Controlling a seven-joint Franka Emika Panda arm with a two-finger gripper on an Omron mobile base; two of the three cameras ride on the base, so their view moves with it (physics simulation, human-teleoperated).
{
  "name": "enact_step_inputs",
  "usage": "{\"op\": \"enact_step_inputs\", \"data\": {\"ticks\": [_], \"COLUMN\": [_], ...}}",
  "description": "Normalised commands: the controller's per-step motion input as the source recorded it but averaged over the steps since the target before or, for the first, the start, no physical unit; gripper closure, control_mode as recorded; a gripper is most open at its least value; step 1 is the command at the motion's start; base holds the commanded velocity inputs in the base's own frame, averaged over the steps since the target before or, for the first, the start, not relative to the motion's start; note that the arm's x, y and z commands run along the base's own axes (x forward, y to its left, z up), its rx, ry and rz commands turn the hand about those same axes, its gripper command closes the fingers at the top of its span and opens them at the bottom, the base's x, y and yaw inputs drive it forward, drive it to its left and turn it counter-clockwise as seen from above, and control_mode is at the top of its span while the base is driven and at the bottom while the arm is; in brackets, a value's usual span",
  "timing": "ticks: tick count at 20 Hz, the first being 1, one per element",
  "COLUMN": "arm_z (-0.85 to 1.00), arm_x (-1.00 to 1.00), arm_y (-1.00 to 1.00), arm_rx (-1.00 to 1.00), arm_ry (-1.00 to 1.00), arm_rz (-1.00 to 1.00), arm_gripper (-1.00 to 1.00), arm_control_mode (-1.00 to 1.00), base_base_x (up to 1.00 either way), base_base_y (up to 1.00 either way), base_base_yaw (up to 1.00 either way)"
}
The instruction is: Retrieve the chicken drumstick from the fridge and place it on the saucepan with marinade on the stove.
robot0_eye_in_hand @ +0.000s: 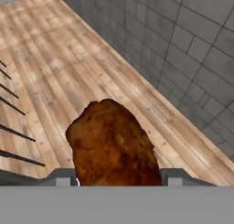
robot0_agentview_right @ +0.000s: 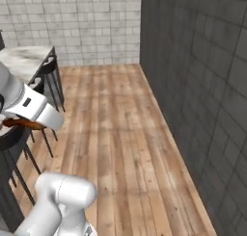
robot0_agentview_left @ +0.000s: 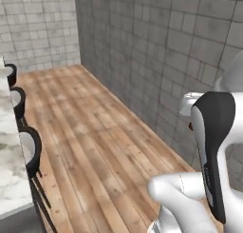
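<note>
The chicken drumstick (robot0_eye_in_hand: 112, 143), brown and glossy, fills the lower middle of the hand view, with my gripper (robot0_eye_in_hand: 118, 178) shut on it and a grey fingertip (robot0_eye_in_hand: 61, 177) on either side. In the right base view the drumstick (robot0_agentview_right: 21, 123) shows as a brown sliver under my white hand at the left edge. The hand hangs in the air over a wooden floor. The fridge, the saucepan and the stove are out of view.
A marble counter (robot0_agentview_left: 9, 179) with black stools (robot0_agentview_left: 29, 151) runs along the left. A dark grey tiled wall (robot0_agentview_left: 156, 46) stands close on the right. Wooden floor (robot0_agentview_right: 116, 129) stretches ahead to a lighter tiled back wall (robot0_agentview_right: 87, 23).
</note>
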Motion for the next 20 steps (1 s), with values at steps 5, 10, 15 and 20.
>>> {"op": "enact_step_inputs", "data": {"ticks": [5, 10, 15, 20], "arm_z": [0.00, 0.00, 0.00, 0.00], "arm_x": [0.00, 0.00, 0.00, 0.00], "arm_y": [0.00, 0.00, 0.00, 0.00], "arm_rx": [0.00, 0.00, 0.00, 0.00], "arm_ry": [0.00, 0.00, 0.00, 0.00], "arm_rz": [0.00, 0.00, 0.00, 0.00], "arm_gripper": [1.00, 1.00, 1.00, 1.00], "arm_control_mode": [1.00, 1.00, 1.00, 1.00], "base_base_x": [1.00, 1.00, 1.00, 1.00], "base_base_y": [-0.62, -0.74, -0.45, -0.35], "base_base_yaw": [0.37, 0.35, 0.29, 0.28]}}
